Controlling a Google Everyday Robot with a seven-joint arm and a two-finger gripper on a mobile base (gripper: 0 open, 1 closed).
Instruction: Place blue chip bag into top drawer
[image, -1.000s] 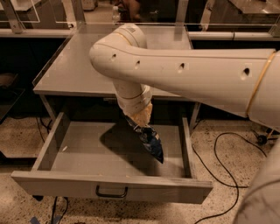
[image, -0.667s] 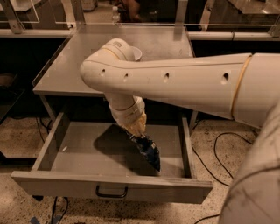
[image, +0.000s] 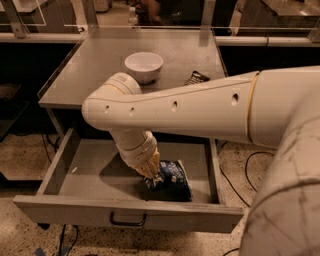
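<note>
Blue chip bag (image: 173, 176) lies in open top drawer (image: 65, 210), near-right; end effector (image: 154, 175) at its left edge, grip state can't tell; release & retract prob. remain.

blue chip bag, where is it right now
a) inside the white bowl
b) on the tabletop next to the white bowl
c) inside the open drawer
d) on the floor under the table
c: the blue chip bag is down inside the open top drawer, right of centre, with the gripper at its left end; the white bowl sits up on the table.
</note>
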